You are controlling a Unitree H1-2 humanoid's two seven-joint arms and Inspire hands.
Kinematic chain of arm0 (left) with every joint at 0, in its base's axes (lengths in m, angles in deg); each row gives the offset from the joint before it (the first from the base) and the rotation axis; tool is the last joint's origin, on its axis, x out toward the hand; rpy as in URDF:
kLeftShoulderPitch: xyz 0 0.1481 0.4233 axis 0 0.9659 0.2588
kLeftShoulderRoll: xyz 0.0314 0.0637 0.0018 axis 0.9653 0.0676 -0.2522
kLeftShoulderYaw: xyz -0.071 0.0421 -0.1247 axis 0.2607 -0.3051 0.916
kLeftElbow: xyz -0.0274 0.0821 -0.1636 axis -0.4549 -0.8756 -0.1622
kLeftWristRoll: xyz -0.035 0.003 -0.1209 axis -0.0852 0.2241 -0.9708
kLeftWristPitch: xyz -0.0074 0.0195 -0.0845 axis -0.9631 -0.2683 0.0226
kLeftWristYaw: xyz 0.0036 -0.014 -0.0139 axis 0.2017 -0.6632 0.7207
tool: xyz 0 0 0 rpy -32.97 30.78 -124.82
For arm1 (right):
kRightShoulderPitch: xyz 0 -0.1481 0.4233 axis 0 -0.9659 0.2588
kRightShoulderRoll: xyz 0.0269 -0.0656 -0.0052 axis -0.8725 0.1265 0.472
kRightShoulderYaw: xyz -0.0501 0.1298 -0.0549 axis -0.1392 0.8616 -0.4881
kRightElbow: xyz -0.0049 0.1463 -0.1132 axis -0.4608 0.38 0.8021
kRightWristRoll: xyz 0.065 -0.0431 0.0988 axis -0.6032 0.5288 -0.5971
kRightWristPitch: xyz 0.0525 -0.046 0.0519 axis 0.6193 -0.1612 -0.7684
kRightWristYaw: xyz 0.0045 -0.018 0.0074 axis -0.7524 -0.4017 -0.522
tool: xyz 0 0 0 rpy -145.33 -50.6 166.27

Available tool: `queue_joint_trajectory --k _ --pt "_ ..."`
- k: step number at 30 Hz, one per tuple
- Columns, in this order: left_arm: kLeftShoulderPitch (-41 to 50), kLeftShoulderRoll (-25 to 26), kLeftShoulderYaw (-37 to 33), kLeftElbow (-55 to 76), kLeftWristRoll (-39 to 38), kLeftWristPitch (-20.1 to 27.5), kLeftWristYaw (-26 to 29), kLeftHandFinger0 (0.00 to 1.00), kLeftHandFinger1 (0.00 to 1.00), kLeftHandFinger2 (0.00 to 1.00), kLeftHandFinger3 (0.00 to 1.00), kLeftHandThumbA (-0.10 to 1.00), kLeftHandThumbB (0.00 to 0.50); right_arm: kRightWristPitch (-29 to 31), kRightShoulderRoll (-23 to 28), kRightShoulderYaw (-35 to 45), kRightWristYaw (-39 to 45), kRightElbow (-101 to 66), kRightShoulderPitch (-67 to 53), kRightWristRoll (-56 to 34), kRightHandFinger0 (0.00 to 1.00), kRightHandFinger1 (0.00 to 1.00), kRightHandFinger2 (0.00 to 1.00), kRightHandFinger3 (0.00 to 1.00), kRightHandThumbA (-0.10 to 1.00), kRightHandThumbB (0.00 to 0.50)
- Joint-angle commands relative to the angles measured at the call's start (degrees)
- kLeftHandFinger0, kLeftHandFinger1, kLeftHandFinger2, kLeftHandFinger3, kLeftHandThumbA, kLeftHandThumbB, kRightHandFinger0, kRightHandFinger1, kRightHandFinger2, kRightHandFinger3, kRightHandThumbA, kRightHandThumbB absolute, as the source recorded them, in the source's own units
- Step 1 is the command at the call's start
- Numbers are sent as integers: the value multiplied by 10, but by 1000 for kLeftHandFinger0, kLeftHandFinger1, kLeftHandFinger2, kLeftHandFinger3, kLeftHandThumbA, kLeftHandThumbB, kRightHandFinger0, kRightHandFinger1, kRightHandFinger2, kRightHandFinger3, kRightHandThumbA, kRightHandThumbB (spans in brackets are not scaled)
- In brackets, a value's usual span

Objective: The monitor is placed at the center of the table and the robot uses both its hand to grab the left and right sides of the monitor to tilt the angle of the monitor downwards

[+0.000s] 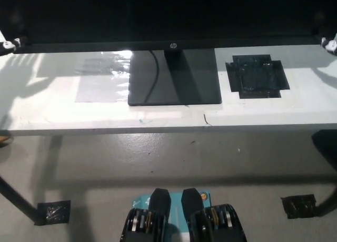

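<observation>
The black HP monitor (168, 16) fills the top of the head view, and its dark screen faces me. Its flat square base (174, 79) rests on the white table (63, 113), with a black cable running down over the base. A small white part of my left hand (8, 43) shows at the monitor's lower left corner, right at the picture's edge. A small part of my right hand (330, 43) shows at the lower right corner. Both hands are against the monitor's sides, and most of each is out of frame.
A black taped patch (257, 76) lies on the table right of the base, and a clear shiny sheet (102, 79) lies left of it. The table's front edge crosses the middle of the picture. Dark table legs and tape marks (52, 212) are on the grey floor below.
</observation>
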Motion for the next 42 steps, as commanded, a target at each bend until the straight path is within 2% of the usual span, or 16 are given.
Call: queue_joint_trajectory --k 1,6,10,15,16,20,23,25,26,27,30,31,33,37,39,42 --pt "35 73 92 67 -120 -4 -75 1000 1000 1000 1000 804 427 22 55 80 73 -196 -92 -112 1000 1000 1000 1000 910 500" --pt "133 83 175 185 -201 -4 -116 1000 1000 1000 1000 818 352 10 78 147 78 -429 -251 -179 1000 1000 1000 1000 890 500" --pt "225 80 226 306 -267 -39 -145 1000 1000 1000 1000 868 367 19 80 192 51 -556 -357 -189 1000 1000 1000 1000 927 500" --pt "347 66 264 473 -284 -56 -112 1000 1000 1000 1000 1000 383 16 71 241 32 -699 -463 -208 1000 1000 1000 1000 940 500" --pt "368 61 271 504 -292 -58 -110 1000 1000 1000 1000 1000 385 13 67 250 28 -727 -480 -207 1000 1000 1000 1000 1000 500" --pt "483 31 285 698 -355 -70 -96 1000 1000 1000 1000 1000 427 22 39 269 6 -843 -529 -205 1000 1000 1000 1000 947 500" --pt "488 27 290 711 -357 -80 -99 1000 1000 1000 1000 1000 430 22 36 273 9 -848 -532 -206 1000 1000 1000 1000 954 500" --pt "577 -11 257 880 -376 -46 -57 1000 1000 1000 1000 1000 375 22 -6 254 -6 -958 -553 -160 1000 1000 1000 1000 978 500" --pt "578 -12 259 881 -376 -48 -59 1000 1000 1000 1000 1000 372 22 -6 254 -5 -959 -554 -161 1000 1000 1000 1000 978 500" --pt "607 -42 245 947 -326 -63 -39 1000 1000 1000 1000 1000 416 22 -34 228 -3 -989 -560 -133 1000 1000 1000 1000 988 500" --pt "609 -46 250 951 -326 -69 -44 1000 1000 1000 1000 1000 419 22 -37 231 0 -990 -561 -134 1000 1000 1000 1000 988 500" --pt "633 -85 204 979 -284 -50 -49 1000 1000 1000 1000 1000 439 22 -63 153 -13 -962 -561 -97 1000 1000 1000 1000 1000 489" --pt "638 -130 160 968 -241 -22 -59 1000 1000 1000 1000 1000 416 22 -101 83 -25 -906 -565 -71 1000 1000 1000 1000 992 471" --pt "639 -147 153 953 -239 -17 -68 1000 1000 1000 1000 1000 401 22 -116 70 -28 -882 -569 -67 1000 1000 1000 1000 1000 482" --pt "628 -208 128 841 -220 -4 -59 1000 1000 1000 1000 1000 378 22 -179 49 -51 -721 -554 -76 1000 1000 1000 1000 1000 497" --pt "630 -212 131 844 -220 -4 -64 1000 1000 1000 1000 1000 377 22 -176 44 -61 -720 -553 -74 1000 1000 1000 1000 1000 499"
